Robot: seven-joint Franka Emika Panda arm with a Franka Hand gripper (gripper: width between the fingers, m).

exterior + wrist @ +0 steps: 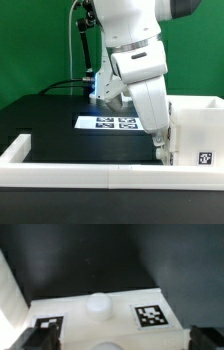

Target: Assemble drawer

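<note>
A boxy white drawer part (pixel 196 128) with a square tag on its front stands at the exterior view's right, against the white rail. My gripper (pixel 159 145) is down at that part's left end. In the wrist view a white drawer face (pixel 110 319) with two square tags and a rounded knob (pixel 98 306) fills the gap between my fingers. My gripper (pixel 122 339) is wide open, with one dark finger (pixel 42 339) on each side of this face. I cannot tell whether the pads touch it. No other tray shows.
The long low white rail (pixel 90 165) runs along the table's front edge and also shows in the wrist view (pixel 10 297). The marker board (pixel 108 123) lies flat on the black table behind my arm. Cables hang at the back.
</note>
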